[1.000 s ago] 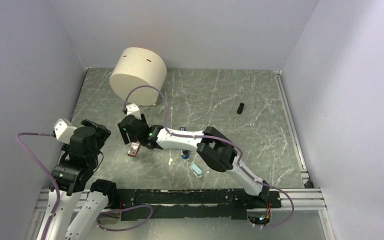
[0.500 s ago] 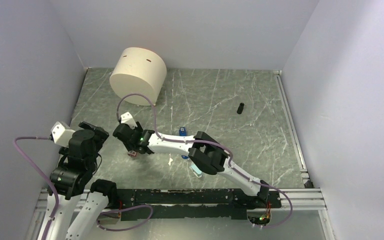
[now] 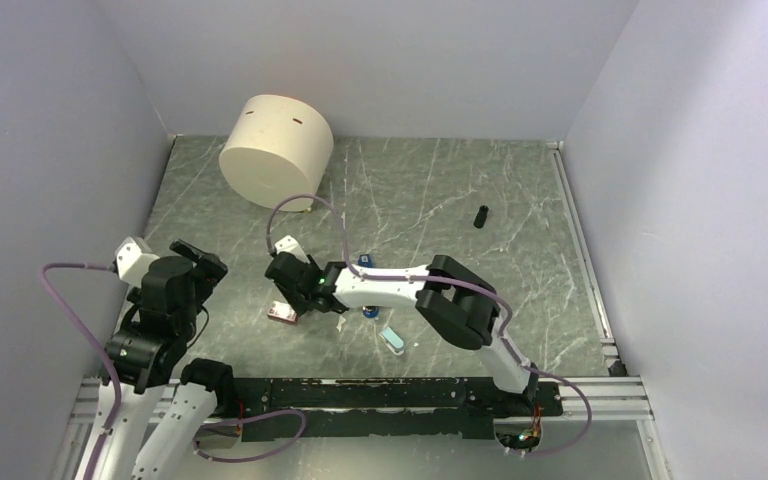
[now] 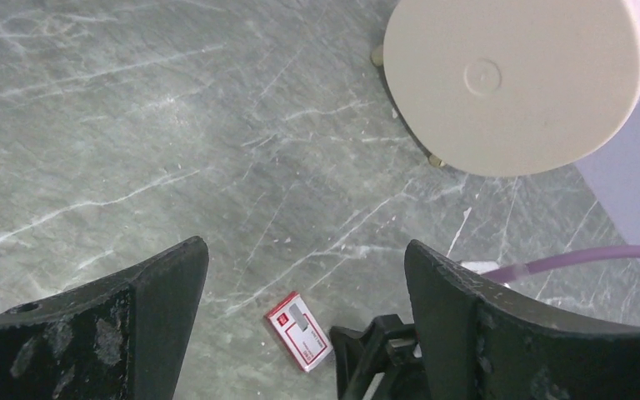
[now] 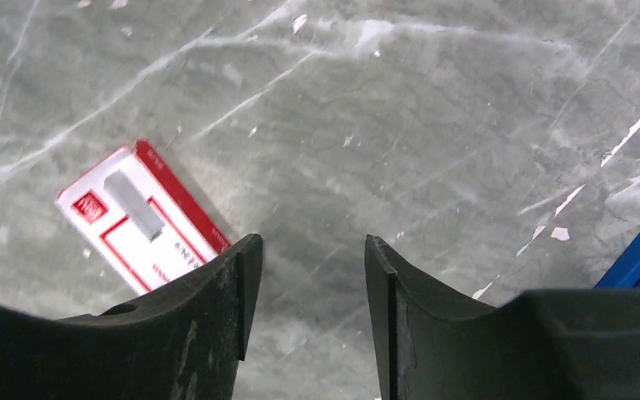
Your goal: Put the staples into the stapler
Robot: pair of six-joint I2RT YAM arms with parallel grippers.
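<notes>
- The staples box (image 5: 142, 218) is a small flat red-and-white cardboard carton with a grey strip printed on its face. It lies flat on the bench (image 3: 440, 190), front-left of the middle.
- The right gripper (image 5: 308, 308) sits low, right next to the box. Its matte black fingers (image 5: 200, 333) are apart with only bare bench in the gap. One finger overlaps the box's corner in the wrist view, and I can't tell if they touch.
- The stapler (image 3: 364, 261) is slim blue plastic, mostly hidden under the right arm's white forearm. Blue bits poke out on either side.
- The left gripper (image 4: 304, 250) hovers higher up with its scuffed black fingers (image 4: 133, 333) spread wide, nothing in them.
- The bench looks like grey-green stone with white veins.
- A big smooth cream drum (image 3: 276, 150) stands back-left on little feet.
- A tiny black cylinder (image 3: 481, 216) is back-right.
- A pale-blue capsule (image 3: 392, 340) lies near the front.
</notes>
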